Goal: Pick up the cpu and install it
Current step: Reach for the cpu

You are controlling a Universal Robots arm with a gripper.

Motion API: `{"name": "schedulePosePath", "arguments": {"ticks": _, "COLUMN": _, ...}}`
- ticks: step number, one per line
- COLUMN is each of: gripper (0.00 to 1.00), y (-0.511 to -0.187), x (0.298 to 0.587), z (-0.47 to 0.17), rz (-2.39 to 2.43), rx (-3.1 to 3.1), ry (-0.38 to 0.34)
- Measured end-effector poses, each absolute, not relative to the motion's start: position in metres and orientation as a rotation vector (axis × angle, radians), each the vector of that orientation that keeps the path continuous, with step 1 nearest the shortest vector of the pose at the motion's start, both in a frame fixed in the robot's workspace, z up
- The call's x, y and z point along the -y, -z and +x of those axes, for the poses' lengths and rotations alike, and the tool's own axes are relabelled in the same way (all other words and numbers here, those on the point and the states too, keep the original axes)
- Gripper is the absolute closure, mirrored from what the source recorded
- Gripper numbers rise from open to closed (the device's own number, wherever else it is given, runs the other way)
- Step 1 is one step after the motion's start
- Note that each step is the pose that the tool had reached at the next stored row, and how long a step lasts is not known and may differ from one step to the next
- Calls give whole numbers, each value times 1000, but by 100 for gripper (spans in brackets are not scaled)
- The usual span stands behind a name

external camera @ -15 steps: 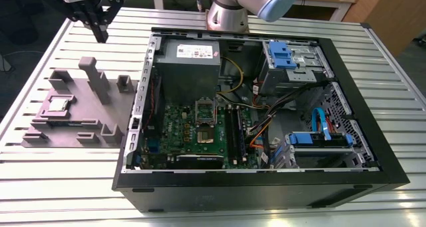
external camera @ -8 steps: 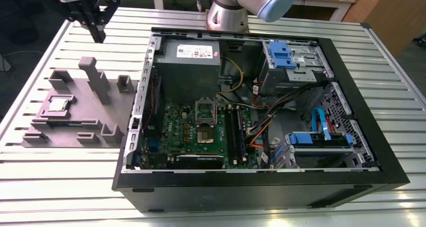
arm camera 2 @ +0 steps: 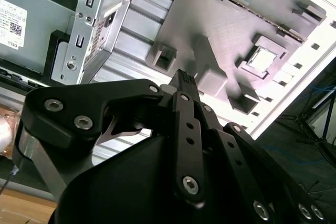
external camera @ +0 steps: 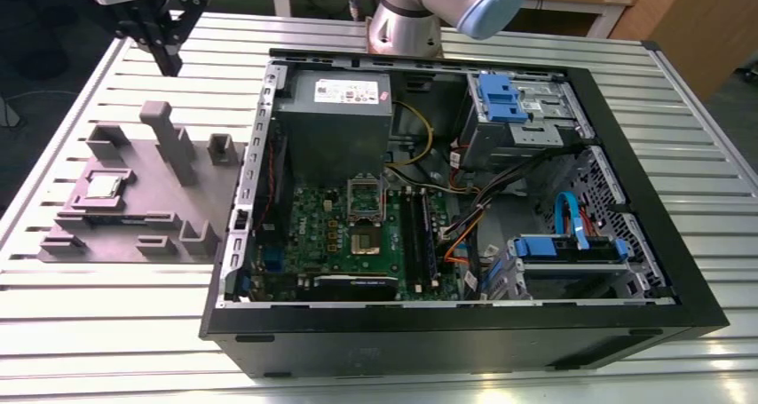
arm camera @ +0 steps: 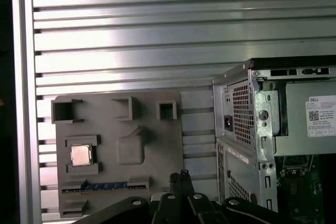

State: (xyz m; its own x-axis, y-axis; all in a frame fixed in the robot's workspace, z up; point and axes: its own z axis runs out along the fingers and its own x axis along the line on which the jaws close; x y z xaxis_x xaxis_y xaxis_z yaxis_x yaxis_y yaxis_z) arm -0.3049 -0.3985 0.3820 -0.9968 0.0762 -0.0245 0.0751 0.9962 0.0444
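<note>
Your gripper had jaws together, empty; cpu lay well beyond their tips. You needed them parted & centred over it, imo.

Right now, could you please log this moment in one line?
gripper: shut, empty | cpu: in fixture beside case | not picked yet

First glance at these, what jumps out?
The open computer case sits mid-table with its motherboard exposed. At the exterior view's left, a grey holder tray carries the cpu, untouched. The gripper hangs above the tray's far side, holding nothing.
</note>
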Motion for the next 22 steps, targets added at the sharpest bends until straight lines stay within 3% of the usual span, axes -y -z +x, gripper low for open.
{"name": "schedulePosePath", "arguments": {"ticks": 22, "gripper": 89, "y": -382, "x": 398, "z": -312, "rz": 118, "rx": -3113, "ry": -68}}
